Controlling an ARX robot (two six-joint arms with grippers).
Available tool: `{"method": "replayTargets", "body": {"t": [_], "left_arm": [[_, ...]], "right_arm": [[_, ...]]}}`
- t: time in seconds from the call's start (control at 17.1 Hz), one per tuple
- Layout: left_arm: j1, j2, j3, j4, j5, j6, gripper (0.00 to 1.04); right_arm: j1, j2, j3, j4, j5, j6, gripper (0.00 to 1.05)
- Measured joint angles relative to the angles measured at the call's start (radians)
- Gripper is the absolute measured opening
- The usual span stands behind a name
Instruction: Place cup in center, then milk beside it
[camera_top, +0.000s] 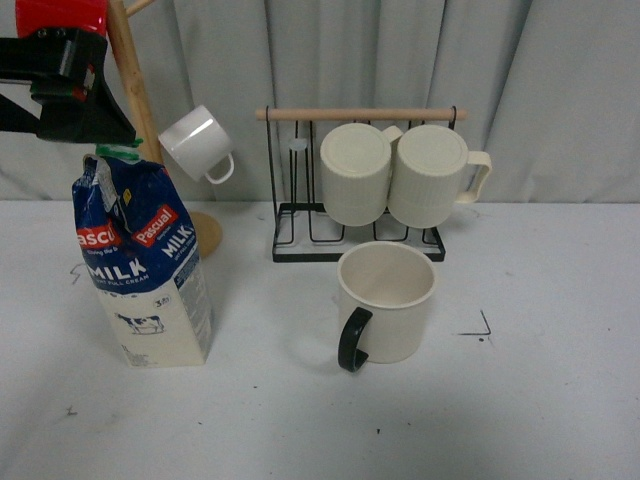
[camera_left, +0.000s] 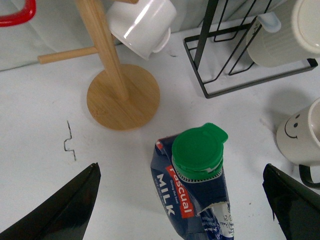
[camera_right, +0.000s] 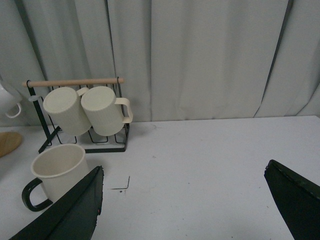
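The milk (camera_top: 145, 270), a blue and cream carton with a green cap (camera_left: 197, 150), stands upright on the left of the white table. My left gripper (camera_left: 180, 167) hangs open directly above it, one finger on either side of the cap and touching nothing. The cup (camera_top: 388, 300), wide and cream with a black handle (camera_top: 352, 340), stands near the table's middle, in front of the wire rack. It also shows in the left wrist view (camera_left: 302, 135) and the right wrist view (camera_right: 57, 170). My right gripper (camera_right: 184, 170) is open over bare table to the cup's right.
A black wire rack (camera_top: 290, 210) with a wooden bar holds two ribbed cream mugs (camera_top: 355, 172) behind the cup. A wooden mug tree (camera_top: 135, 90) with a small white mug (camera_top: 195, 143) stands behind the milk. A grey curtain closes the back.
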Motion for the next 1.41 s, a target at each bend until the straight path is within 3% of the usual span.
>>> {"method": "replayTargets", "body": {"t": [0.64,0.7,0.88,1.0,1.06,1.17,1.41], "left_arm": [[-0.066,0.098,-0.039,0.070,-0.136,-0.019,0.96],[-0.075,0.100,-0.047,0.076,-0.143,-0.026,0.88],[-0.102,0.104,-0.053,0.098,-0.163,-0.046,0.46],[-0.102,0.104,-0.053,0.098,-0.178,-0.061,0.27],[-0.102,0.104,-0.053,0.099,-0.183,-0.072,0.13],[-0.116,0.097,-0.053,0.093,-0.191,-0.090,0.04],[-0.153,0.062,-0.046,0.040,-0.217,-0.100,0.04]], "right_arm": [[0.000,0.000,0.000,0.000,0.000,0.000,0.98],[0.000,0.000,0.000,0.000,0.000,0.000,0.98],[0.000,0.000,0.000,0.000,0.000,0.000,0.98],[0.000,0.000,0.000,0.000,0.000,0.000,0.98],[0.000,0.000,0.000,0.000,0.000,0.000,0.98],[0.000,0.000,0.000,0.000,0.000,0.000,0.98],[0.000,0.000,0.000,0.000,0.000,0.000,0.98]]}}
